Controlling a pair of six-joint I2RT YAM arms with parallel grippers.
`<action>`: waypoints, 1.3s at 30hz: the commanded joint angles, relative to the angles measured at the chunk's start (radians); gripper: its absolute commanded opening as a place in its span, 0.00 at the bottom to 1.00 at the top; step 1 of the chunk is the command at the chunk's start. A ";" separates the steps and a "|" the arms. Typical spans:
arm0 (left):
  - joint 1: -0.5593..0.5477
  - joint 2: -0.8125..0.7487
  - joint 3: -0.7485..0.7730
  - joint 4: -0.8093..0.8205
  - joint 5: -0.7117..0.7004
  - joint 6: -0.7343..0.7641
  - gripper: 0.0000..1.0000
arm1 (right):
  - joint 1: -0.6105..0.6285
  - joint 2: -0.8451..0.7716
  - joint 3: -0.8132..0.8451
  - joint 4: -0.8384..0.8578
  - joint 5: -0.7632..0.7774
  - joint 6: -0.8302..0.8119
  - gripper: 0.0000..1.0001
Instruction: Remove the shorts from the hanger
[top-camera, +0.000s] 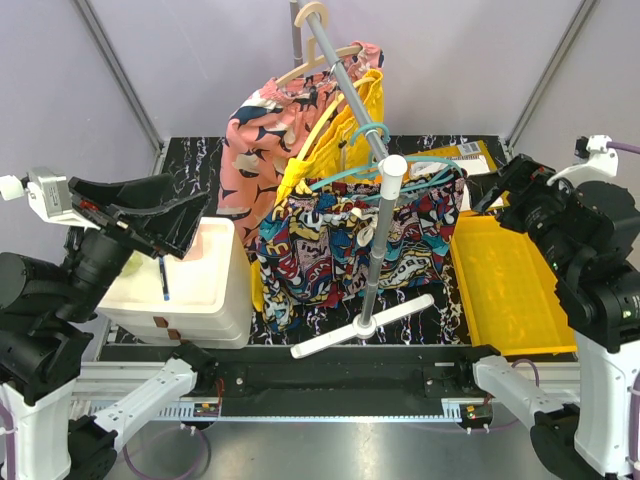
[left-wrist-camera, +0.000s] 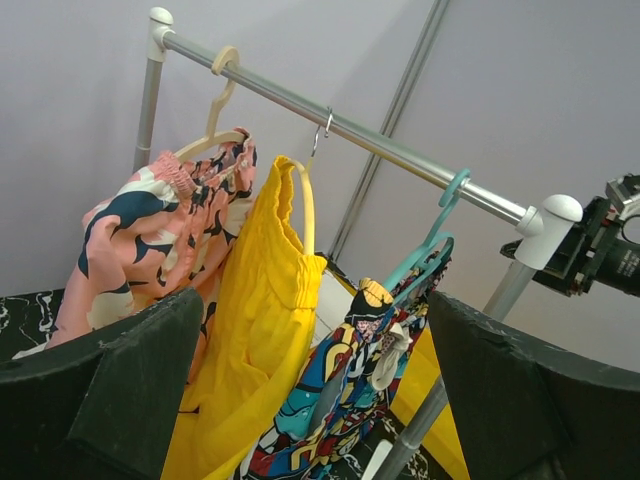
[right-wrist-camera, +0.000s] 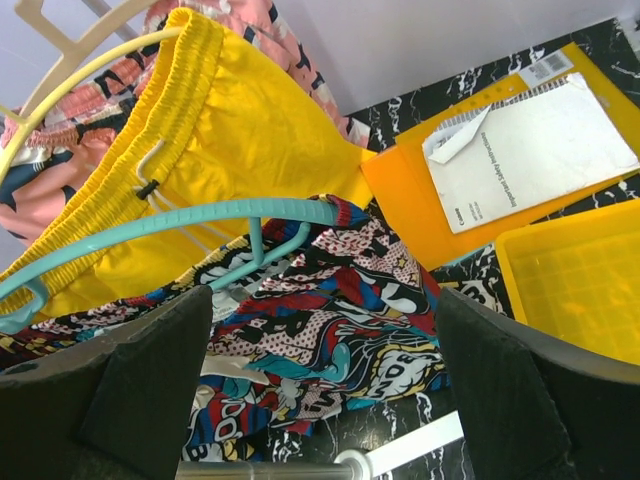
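Shorts in three pairs hang along a metal rail (top-camera: 345, 85) that stands on the black marbled table (top-camera: 195, 160). The comic-print shorts (top-camera: 330, 250) are on a teal hanger (right-wrist-camera: 200, 215) at the near end of the rail, just beside its white end cap (top-camera: 394, 168). The yellow shorts (left-wrist-camera: 260, 330) hang next along the rail on a yellow hanger (left-wrist-camera: 303, 200), their elastic waist gathered over its arm and their fabric touching the comic-print pair. The pink patterned shorts (left-wrist-camera: 140, 230) are at the far end on a cream hanger (left-wrist-camera: 215, 95).

The left claw (left-wrist-camera: 315, 300) is spread wide and grips nothing. It is raised at the left of the rack, above a white box (top-camera: 200, 280), and faces the row of garments. The right claw (right-wrist-camera: 322, 300) is also spread wide with nothing between its fingers. It is at the right of the rack, looking down on the teal hanger and the printed fabric below it. Neither claw touches a garment or a hanger.

A yellow tray (right-wrist-camera: 580, 280) lies on the table at the right. Behind it is a yellow envelope (right-wrist-camera: 420, 200) with a white paper (right-wrist-camera: 530, 150) on top.
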 joint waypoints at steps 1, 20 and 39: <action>0.003 0.025 0.035 0.006 0.079 0.002 0.99 | -0.003 0.046 0.060 0.010 -0.062 0.021 1.00; 0.005 0.110 0.032 -0.003 0.257 -0.050 0.99 | 0.001 0.190 -0.066 0.470 -0.410 0.829 0.98; 0.003 0.409 0.171 -0.001 0.324 -0.128 0.87 | 0.126 0.176 -0.231 0.587 -0.364 0.950 0.63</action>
